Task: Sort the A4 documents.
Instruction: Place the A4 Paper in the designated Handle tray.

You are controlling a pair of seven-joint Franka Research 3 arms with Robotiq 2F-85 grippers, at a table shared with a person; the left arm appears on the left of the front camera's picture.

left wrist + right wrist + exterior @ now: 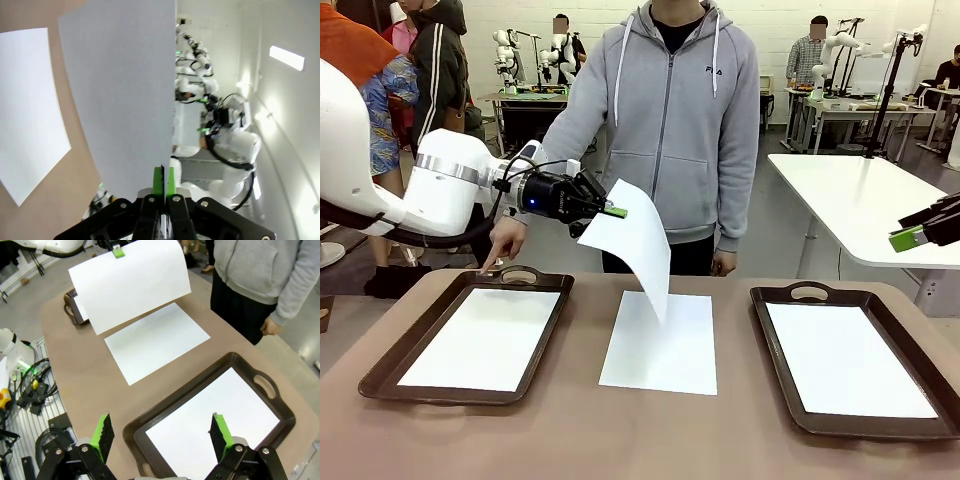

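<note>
My left gripper (614, 212) is shut on the top edge of one A4 sheet (632, 245), which hangs curled in the air above the table's middle. In the left wrist view the same sheet (120, 95) rises from between the closed green pads (163, 181). A second sheet (662, 345) lies flat on the table below it. The left tray (530, 283) holds a sheet (485, 338), and the right tray (790, 295) holds another (845, 360). My right gripper (162, 432) hovers open above the right tray (197, 385), well off the table at the right edge (920, 232).
A person in a grey hoodie (670, 110) stands at the far side, one hand (505, 240) pointing down at the left tray's handle. The other hand (723, 263) hangs by the table edge. A white table (860, 200) stands behind on the right.
</note>
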